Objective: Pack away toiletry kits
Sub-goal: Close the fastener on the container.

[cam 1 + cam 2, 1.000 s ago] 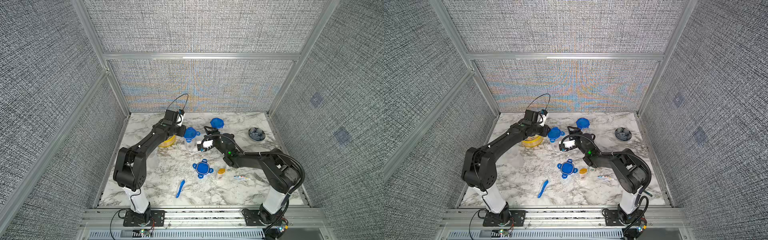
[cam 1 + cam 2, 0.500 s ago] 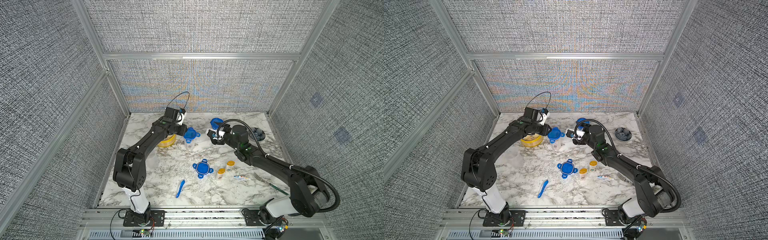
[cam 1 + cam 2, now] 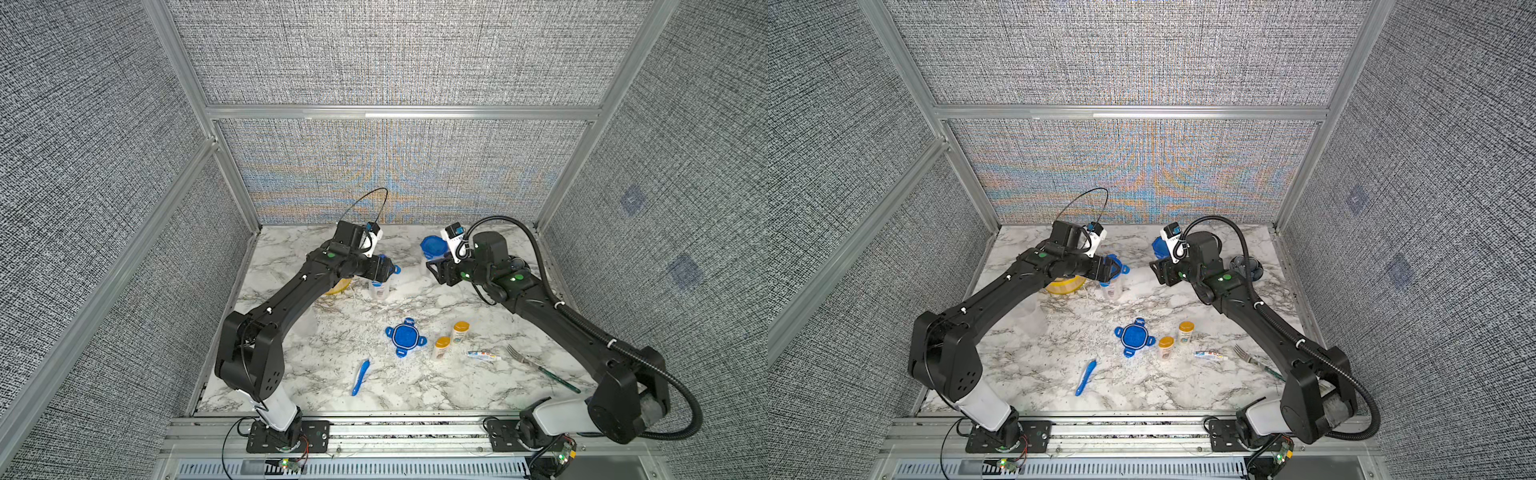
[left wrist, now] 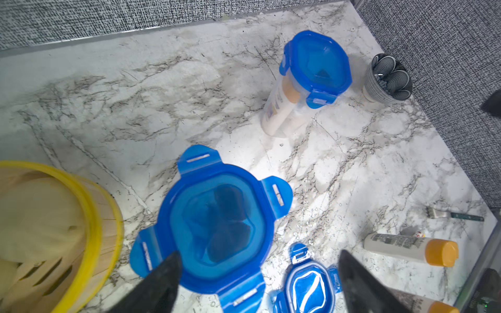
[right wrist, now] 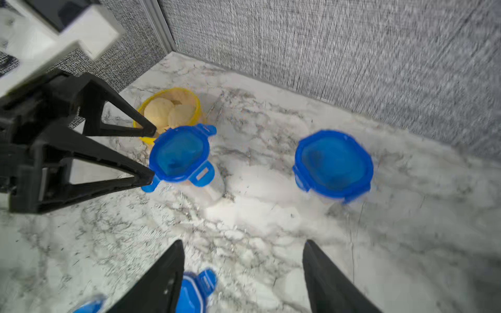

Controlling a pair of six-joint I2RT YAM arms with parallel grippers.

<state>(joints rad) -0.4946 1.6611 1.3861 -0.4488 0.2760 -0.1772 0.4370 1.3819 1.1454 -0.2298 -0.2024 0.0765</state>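
Three lids (image 3: 405,338) (image 3: 432,246) (image 4: 217,219), two bottles (image 3: 460,331) (image 3: 441,347), one toothbrush (image 3: 360,377), one tube (image 3: 482,355)

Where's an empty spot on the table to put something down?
Bare marble lies along the front edge between the toothbrush and the fork, and along the back wall behind the steamer. It's crowded around the blue lid, bottles and toothpaste.

No lettering can be read anywhere. The white bottle (image 4: 393,245) bears dark print, too blurred to read. The toothpaste tube (image 3: 483,355) shows only coloured smears.
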